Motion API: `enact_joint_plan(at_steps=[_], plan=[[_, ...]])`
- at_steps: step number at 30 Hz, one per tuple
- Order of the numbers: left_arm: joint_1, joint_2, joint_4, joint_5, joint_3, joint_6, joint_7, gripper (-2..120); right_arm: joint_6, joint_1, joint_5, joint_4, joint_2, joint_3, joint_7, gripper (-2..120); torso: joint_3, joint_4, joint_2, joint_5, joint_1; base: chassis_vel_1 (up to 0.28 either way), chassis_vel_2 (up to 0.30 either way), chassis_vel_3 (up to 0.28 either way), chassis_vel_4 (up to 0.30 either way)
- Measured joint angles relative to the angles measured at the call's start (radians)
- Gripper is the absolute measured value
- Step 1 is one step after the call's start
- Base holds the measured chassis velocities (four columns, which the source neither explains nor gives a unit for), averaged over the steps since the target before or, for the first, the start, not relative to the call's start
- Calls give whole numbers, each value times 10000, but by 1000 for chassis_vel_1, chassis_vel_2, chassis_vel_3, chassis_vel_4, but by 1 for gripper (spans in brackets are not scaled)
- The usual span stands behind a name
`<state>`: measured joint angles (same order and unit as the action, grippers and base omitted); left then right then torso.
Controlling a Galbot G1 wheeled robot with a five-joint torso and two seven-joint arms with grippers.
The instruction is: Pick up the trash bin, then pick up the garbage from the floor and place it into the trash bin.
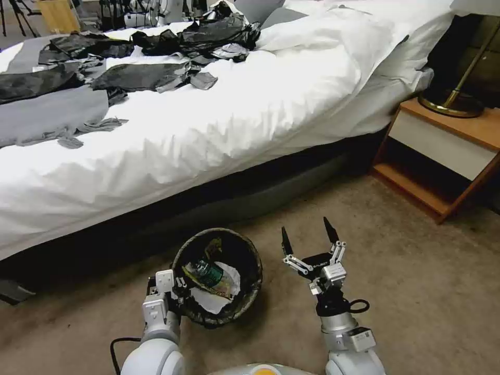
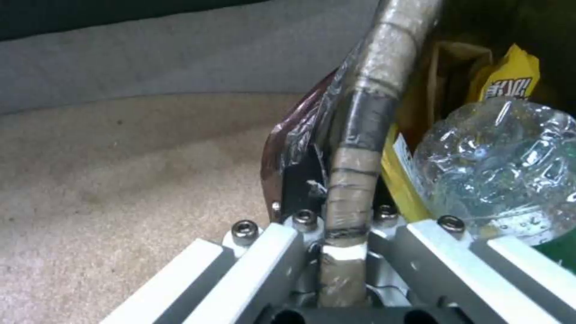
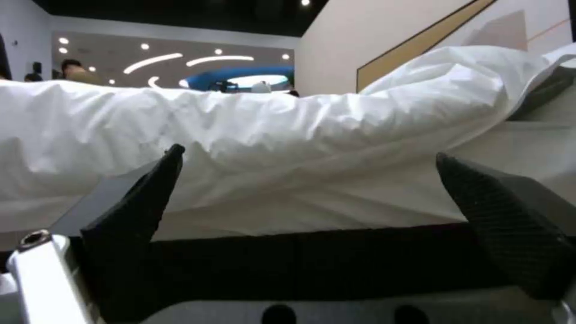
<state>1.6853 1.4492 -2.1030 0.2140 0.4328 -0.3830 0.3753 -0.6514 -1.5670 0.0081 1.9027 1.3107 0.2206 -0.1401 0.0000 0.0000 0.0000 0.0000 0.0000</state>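
Note:
The trash bin, lined with a dark bag, is held low over the carpet just in front of me. My left gripper is shut on its near left rim. The garbage lies inside it: a clear bottle with a green label, white tissue and a yellow wrapper beside the bottle. To the right of the bin, my right gripper is open and holds nothing. Its black fingertips point at the side of the bed.
A bed with a white duvet runs across the far side, with black and grey clothes lying on it. At the right stands a wooden nightstand with a brass lamp base on top. Bare carpet lies to my right.

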Motion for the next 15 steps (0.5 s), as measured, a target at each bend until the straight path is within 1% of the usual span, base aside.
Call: enact_joint_plan(at_steps=[6,15], plan=[[31,10,-69,5,-17,-8,-14,0,-8,154,65,-186,18,14,-219,100,0,0,0,0,0,11,17,8,10],[81,-2,-154,22,-15,-38,-20,0,84,264,15,-263,69,18,-372,100,0,0,0,0,0,68,73,66,69]])
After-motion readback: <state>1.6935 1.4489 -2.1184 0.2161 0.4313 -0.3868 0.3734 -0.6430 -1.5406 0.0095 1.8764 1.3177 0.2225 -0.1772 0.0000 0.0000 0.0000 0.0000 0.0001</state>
